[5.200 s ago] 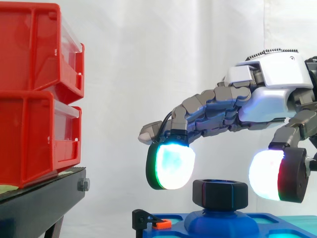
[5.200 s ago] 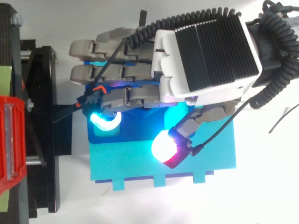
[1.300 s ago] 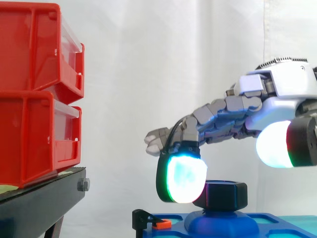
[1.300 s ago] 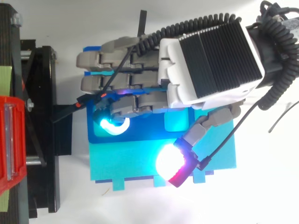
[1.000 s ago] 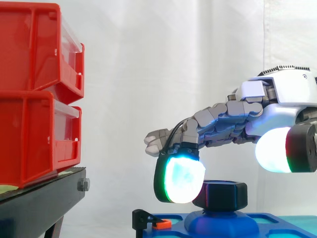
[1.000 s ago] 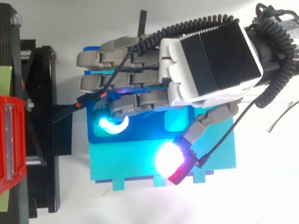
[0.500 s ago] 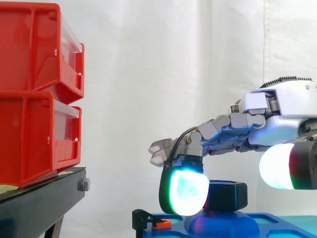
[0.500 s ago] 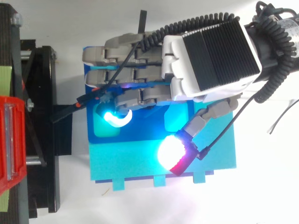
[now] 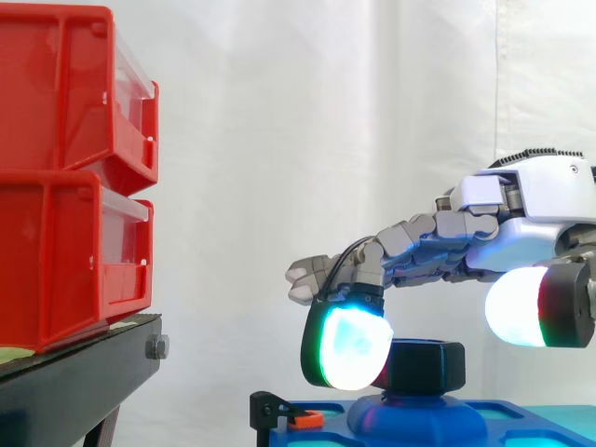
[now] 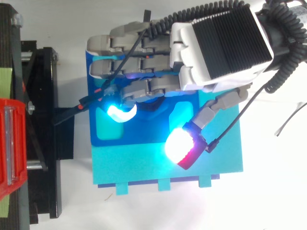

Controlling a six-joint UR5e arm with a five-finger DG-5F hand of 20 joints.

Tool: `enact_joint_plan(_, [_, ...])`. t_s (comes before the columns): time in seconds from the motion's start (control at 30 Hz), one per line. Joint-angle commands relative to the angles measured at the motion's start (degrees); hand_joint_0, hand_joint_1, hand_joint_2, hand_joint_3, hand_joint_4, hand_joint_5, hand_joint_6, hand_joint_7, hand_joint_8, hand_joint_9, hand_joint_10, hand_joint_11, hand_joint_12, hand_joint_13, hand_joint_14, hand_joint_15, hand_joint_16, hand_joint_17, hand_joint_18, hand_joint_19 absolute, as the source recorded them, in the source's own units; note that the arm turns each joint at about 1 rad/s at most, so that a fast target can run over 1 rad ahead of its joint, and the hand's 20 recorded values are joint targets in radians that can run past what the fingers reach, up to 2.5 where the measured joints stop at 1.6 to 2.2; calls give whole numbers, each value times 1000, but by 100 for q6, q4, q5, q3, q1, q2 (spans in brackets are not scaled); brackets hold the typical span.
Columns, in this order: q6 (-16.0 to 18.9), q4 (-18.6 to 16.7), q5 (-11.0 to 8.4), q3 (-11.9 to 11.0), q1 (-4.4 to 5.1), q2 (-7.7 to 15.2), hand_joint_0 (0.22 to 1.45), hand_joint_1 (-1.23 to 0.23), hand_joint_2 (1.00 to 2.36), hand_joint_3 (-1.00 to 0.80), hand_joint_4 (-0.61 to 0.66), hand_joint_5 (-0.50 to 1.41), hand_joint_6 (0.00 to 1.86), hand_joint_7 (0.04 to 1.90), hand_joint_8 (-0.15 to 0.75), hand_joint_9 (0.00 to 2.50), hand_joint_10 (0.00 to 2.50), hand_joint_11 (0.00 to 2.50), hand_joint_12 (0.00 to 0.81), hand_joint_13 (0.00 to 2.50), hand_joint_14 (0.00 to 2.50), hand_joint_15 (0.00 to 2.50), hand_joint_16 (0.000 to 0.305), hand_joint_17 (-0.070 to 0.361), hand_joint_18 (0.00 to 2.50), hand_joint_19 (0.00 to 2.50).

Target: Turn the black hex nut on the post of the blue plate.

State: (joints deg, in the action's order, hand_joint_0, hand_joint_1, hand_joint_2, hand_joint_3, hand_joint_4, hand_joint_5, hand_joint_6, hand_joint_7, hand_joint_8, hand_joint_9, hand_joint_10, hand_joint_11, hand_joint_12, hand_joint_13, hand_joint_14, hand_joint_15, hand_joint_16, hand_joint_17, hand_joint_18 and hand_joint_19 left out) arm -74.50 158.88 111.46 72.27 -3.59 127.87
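**Taking Hold of the Black Hex Nut**

Locate the black hex nut (image 9: 425, 365) atop the post (image 9: 417, 417) of the blue plate (image 10: 144, 165), well right of the red bins (image 9: 74, 177). Note the hand (image 9: 535, 209) reaching in from the right, extended and grasping nothing: one glowing fingertip (image 9: 346, 346) set at the nut's left side, contact not confirmable, and the thumb pad (image 9: 514, 307) raised to the right, clear of the nut. Treat the nut as rigid, light and probably slick on its flats. Take hold across two opposite flats, not on the corners. Bring the thumb down before twisting.
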Motion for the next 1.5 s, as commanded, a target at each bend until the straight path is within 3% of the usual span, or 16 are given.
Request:
enact_joint_plan(0.0, [-3, -7, 16, -2, -54, 1, 447, -416, 1000, -500, 230, -212, 504, 861, 254, 202, 0, 0, 366, 0, 0, 0, 54, 121, 0, 348])
enact_joint_plan(0.87, [-55, -191, 157, -2, -151, 1, 453, -425, 1000, -500, 226, -212, 503, 857, 252, 204, 0, 0, 363, 0, 0, 0, 53, 119, 0, 357])
enact_joint_plan(1.17, [-82, -218, 236, -2, -230, 1, 454, -429, 1000, -500, 226, -213, 504, 857, 252, 207, 0, 0, 361, 4, 0, 0, 53, 119, 1, 364])
enact_joint_plan(1.47, [-82, -130, 359, 7, -370, 1, 455, -431, 1000, -500, 227, -213, 503, 857, 253, 208, 0, 0, 358, 11, 0, 0, 53, 118, 7, 371])
